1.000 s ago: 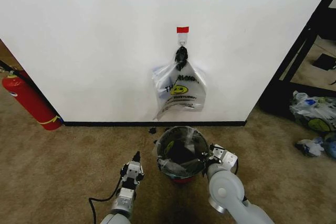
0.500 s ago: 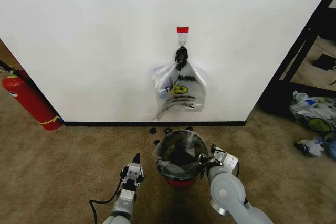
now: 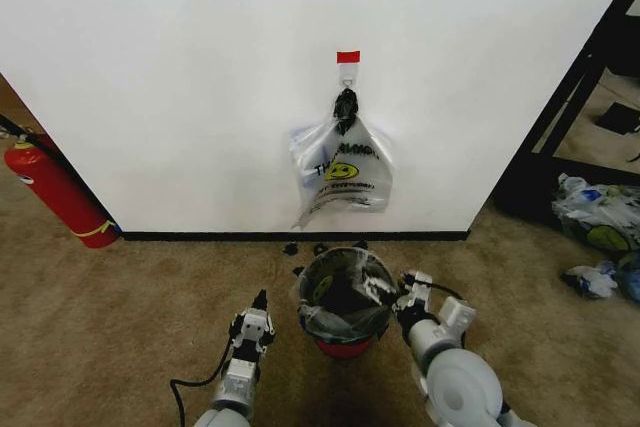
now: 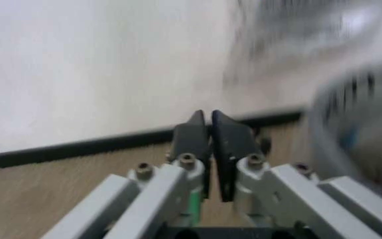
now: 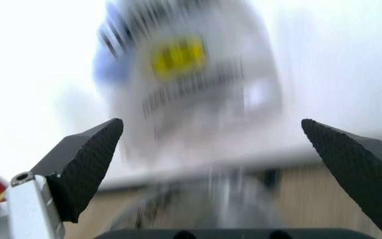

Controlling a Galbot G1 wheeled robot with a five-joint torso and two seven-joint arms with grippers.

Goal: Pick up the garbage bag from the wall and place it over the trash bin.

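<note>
The garbage bag point(image 3: 340, 299) sits in the trash bin point(image 3: 343, 347), its thin plastic draped over the rim, likely so the mouth stays open and the bag cannot slide down inside. The bin stands on the carpet between the 2 grippers, just ahead of both.

The right gripper point(image 3: 408, 292) is right beside the bin's rim, its fingers spread wide apart and empty. In the right wrist view point(image 5: 211, 144) the 2 dark pads point(image 5: 88, 159) frame a bunch of similar bags point(image 3: 342, 169), which hangs from the hook point(image 3: 347, 75) on the wall point(image 3: 160, 87) ahead of it, under a small red tape square point(image 3: 347, 56). Judging by that open stance, the bag looks released and the placing seems close to done.

The left gripper point(image 3: 258, 302) waits beside the bin's other side, not touching it, fingers pressed together on nothing. In its own wrist view point(image 4: 206, 124) the tips point at the black skirting strip point(image 4: 71, 148)
</note>
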